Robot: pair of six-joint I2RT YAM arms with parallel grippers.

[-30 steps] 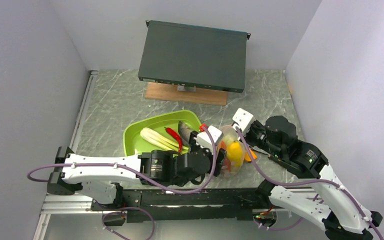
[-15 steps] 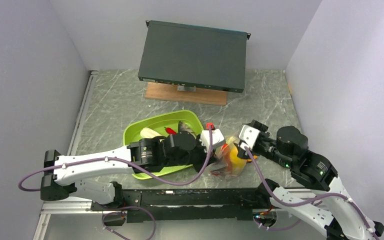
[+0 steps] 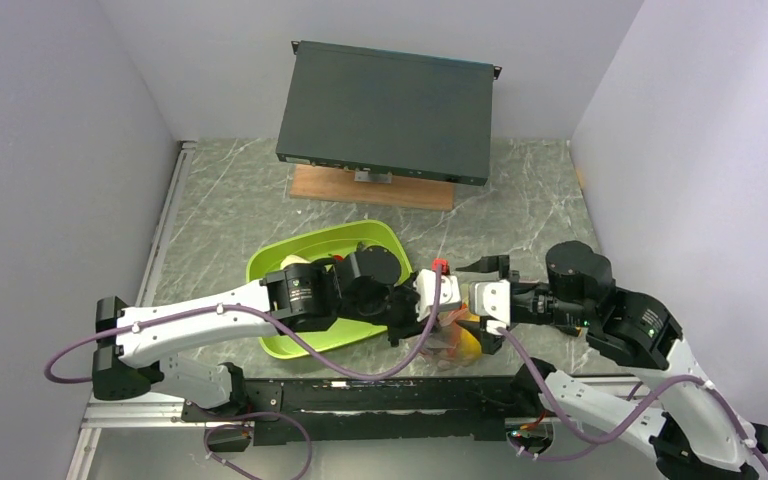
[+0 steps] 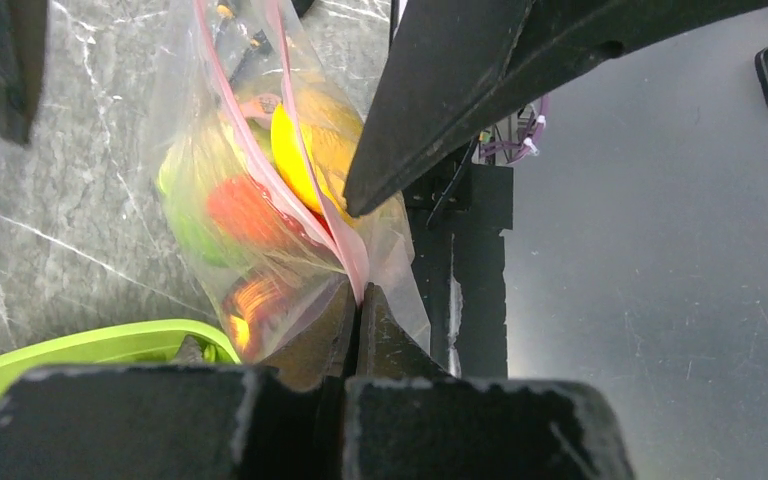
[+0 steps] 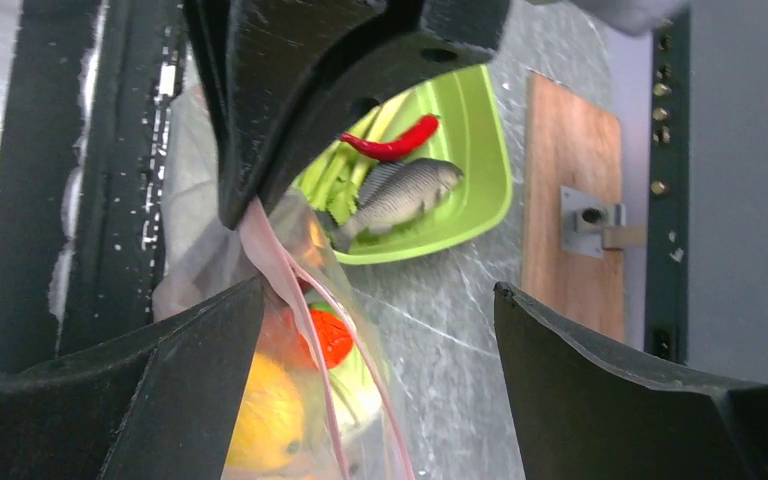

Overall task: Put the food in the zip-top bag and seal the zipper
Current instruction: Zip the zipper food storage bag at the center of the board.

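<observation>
Marble table (image 3: 230, 200), grey walls on three sides, dark flat case (image 3: 385, 110) propped on a wooden board (image 3: 360, 187) at the back.

vs 1 s ago:
- left arm is still across the green tray (image 3: 260, 268) and covers much of it
- left gripper (image 4: 358, 305) was apart, now clamped on the zipper (image 4: 260, 150) at the bag's near corner
- right gripper (image 5: 375, 300) let go: jaws wide apart, pointing left, zipper line runs between them

Zip-top bag (image 4: 390, 290) is held up by the left gripper, close to the near table edge. Yellow fruit (image 4: 305, 150) and tomato (image 4: 245, 210) are inside. Fish (image 5: 395, 200), chilli (image 5: 395, 140) and green stalks (image 5: 335, 175) are in the tray.

Room: bare marble left of and behind the tray.
</observation>
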